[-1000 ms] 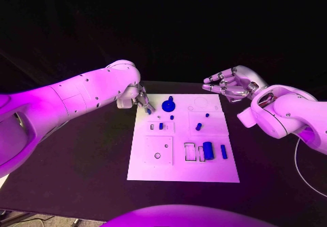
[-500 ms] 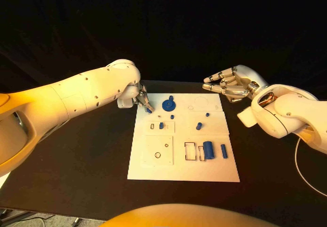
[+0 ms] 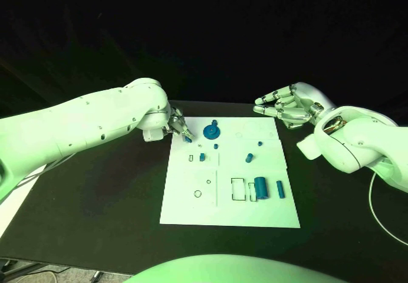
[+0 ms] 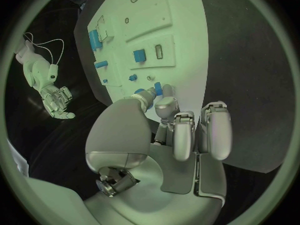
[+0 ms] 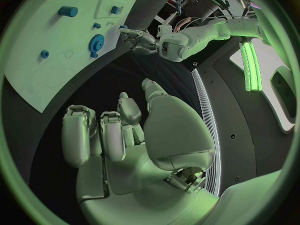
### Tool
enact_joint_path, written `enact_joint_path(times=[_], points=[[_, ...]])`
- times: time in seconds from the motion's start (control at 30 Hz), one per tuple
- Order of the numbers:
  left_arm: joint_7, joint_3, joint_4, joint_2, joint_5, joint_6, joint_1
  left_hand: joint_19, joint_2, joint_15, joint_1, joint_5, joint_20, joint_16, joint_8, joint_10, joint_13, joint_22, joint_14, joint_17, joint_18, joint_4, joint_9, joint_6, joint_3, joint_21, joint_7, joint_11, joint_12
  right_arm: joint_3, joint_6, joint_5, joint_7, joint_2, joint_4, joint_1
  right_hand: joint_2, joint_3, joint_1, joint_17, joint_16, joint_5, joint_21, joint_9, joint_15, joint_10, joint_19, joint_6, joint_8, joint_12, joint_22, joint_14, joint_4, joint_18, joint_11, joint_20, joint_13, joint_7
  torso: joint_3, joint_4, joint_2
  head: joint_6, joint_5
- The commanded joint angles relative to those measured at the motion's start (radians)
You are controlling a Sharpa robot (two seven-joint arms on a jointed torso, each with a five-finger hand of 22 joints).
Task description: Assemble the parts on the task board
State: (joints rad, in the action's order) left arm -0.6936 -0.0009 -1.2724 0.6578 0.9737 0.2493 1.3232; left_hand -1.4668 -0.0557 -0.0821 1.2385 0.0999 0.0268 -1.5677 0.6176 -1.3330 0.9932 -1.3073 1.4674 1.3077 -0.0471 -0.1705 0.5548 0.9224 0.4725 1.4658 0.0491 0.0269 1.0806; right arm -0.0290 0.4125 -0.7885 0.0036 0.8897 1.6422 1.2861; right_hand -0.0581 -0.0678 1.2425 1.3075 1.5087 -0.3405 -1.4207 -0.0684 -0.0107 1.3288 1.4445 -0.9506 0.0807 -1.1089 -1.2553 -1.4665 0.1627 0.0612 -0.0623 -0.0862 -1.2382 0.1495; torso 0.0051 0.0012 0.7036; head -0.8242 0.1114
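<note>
My left hand (image 3: pixel 176 127) pinches a small blue peg (image 3: pixel 186 138) at the white board's (image 3: pixel 229 215) corner, while my right hand (image 3: pixel 285 105) hovers, curled on nothing.

My left hand (image 3: pixel 177 127) rises slightly near the task board's (image 3: pixel 229 215) far-left corner, pinching a small blue part (image 3: pixel 186 138).

Task board (image 3: pixel 229 212) mid-table, parts (image 3: pixel 260 187) on it, left hand (image 3: pixel 180 128) at its far-left corner
</note>
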Motion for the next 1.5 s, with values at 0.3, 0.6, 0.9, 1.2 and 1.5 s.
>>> enact_joint_path(times=[0.3,0.6,0.9,1.2,1.5], points=[[0.069,-0.013,-0.161,0.081,0.091,-0.138,-0.044,-0.032,-0.020,0.001,-0.014,-0.007,0.001,-0.003,0.013,-0.006,-0.012,-0.130,0.103,0.263,0.011,0.139,0.003,-0.005,0.143,-0.002,-0.006,0.002,-0.006,-0.001,-0.022,-0.008,-0.003,0.002,0.000,-0.002,0.004,0.005,0.001,0.164,-0.005,-0.007,0.005,-0.001,-0.005,-0.004,-0.005,-0.002,0.004,0.000,0.001,-0.080,0.000,0.003,0.001,-0.001,0.000,0.000,-0.0006,-0.0001,0.000,-0.003,0.005],[0.083,-0.016,-0.200,0.103,0.122,-0.134,-0.066,-0.033,-0.034,0.000,-0.015,-0.012,0.001,-0.003,0.016,-0.008,-0.015,-0.132,0.103,0.263,0.011,0.146,0.002,-0.005,0.146,-0.001,-0.008,0.003,-0.007,-0.002,-0.024,-0.008,-0.003,0.002,-0.001,-0.003,0.004,0.005,0.001,0.164,-0.005,-0.007,0.005,-0.001,-0.005,-0.004,-0.005,-0.002,0.004,0.000,0.001,-0.080,0.000,0.003,0.001,-0.001,0.000,0.000,-0.0014,-0.0008,0.001,-0.007,0.009],[0.082,-0.016,-0.199,0.099,0.139,-0.103,-0.077,-0.033,-0.043,0.000,-0.011,-0.015,0.000,-0.003,0.017,-0.009,-0.018,-0.133,0.103,0.263,0.011,0.152,0.001,-0.005,0.148,0.000,-0.009,0.004,-0.010,-0.002,-0.025,-0.008,-0.002,0.001,-0.002,-0.005,0.004,0.006,-0.001,0.164,-0.004,-0.008,0.005,-0.002,-0.005,-0.003,-0.005,-0.003,0.004,0.000,0.001,-0.080,0.001,0.003,0.001,-0.001,0.000,0.000,-0.0009,-0.0027,0.002,-0.014,0.011],[0.074,-0.016,-0.198,0.097,0.144,-0.060,-0.078,-0.033,-0.052,-0.001,-0.005,-0.017,0.000,-0.003,0.016,-0.010,-0.024,-0.133,0.103,0.263,0.011,0.161,-0.002,-0.005,0.152,-0.001,-0.009,0.005,-0.014,-0.002,-0.026,-0.008,-0.002,0.001,-0.001,-0.005,0.004,0.006,-0.001,0.164,-0.004,-0.008,0.005,-0.002,-0.005,-0.003,-0.005,-0.003,0.004,0.000,0.001,-0.080,0.001,0.003,0.001,-0.001,0.000,0.000,-0.0001,-0.0011,0.001,-0.019,0.013],[0.060,-0.017,-0.195,0.095,0.144,-0.029,-0.081,-0.033,-0.053,-0.001,-0.005,-0.017,0.000,-0.003,0.017,-0.012,-0.019,-0.133,0.103,0.263,0.011,0.161,-0.002,-0.005,0.152,-0.001,-0.009,0.005,-0.010,-0.002,-0.027,-0.008,-0.002,0.002,0.000,-0.005,0.004,0.006,-0.001,0.164,-0.004,-0.008,0.005,-0.002,-0.005,-0.003,-0.005,-0.003,0.004,0.000,0.001,-0.080,0.001,0.003,0.001,-0.001,0.000,0.000,0.0001,-0.0016,0.001,-0.022,0.015]])
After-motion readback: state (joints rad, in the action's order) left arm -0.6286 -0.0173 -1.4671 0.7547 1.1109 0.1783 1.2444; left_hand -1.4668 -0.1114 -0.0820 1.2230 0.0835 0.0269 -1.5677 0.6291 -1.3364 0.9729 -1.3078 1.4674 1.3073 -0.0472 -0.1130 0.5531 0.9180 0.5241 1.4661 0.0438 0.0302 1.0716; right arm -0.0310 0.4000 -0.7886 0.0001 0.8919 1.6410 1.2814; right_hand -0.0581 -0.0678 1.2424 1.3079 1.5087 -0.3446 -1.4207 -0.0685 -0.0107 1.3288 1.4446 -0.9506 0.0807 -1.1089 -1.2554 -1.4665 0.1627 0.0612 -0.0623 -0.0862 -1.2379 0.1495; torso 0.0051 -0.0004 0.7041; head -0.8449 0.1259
